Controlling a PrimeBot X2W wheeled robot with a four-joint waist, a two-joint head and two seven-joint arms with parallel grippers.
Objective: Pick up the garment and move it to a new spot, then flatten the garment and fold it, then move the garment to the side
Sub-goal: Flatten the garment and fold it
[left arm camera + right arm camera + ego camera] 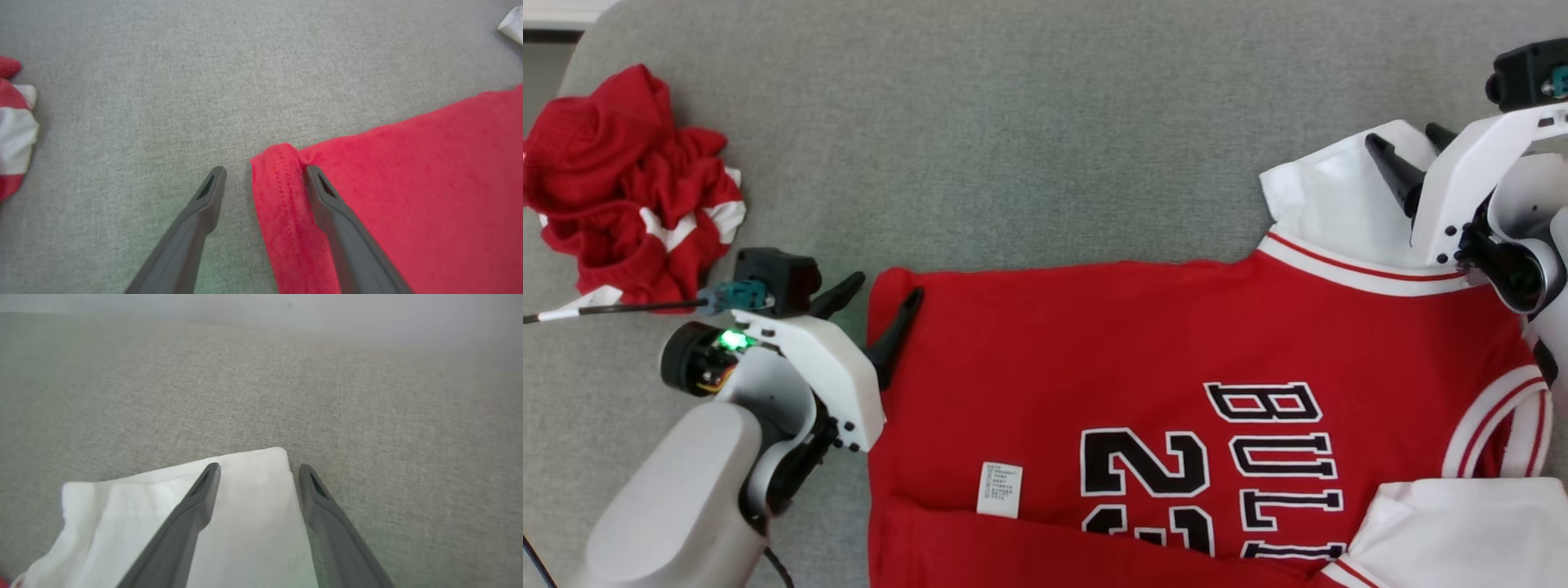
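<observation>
- Grey woven surface (1029, 122) runs wide open along the top, and its rounded corner shows at the upper left.
- Red jersey (1094, 351) lies across the centre and right, its near side folded over. Black lettering and a number face up, and a white label (999, 488) sits low on the cloth.
- Its far edge runs fairly straight, with bare grey all the way beyond it.
- Left gripper (888, 286) is at the jersey's far left corner, jaws spread wide and gripping nothing. In the left wrist view (265, 168), one finger is over bare grey and the other over red cloth, with the stitched hem corner between them.
- Right gripper (1403, 133) is at the white sleeve (1327, 196) in the upper right, jaws just as wide and nothing pinched. In the right wrist view (258, 466), one finger is over the sleeve and the other just off its edge, with the sleeve's corner between them.
- Crumpled red-and-white heap (621, 180) sits far left, well apart from the jersey, with grey between them.
</observation>
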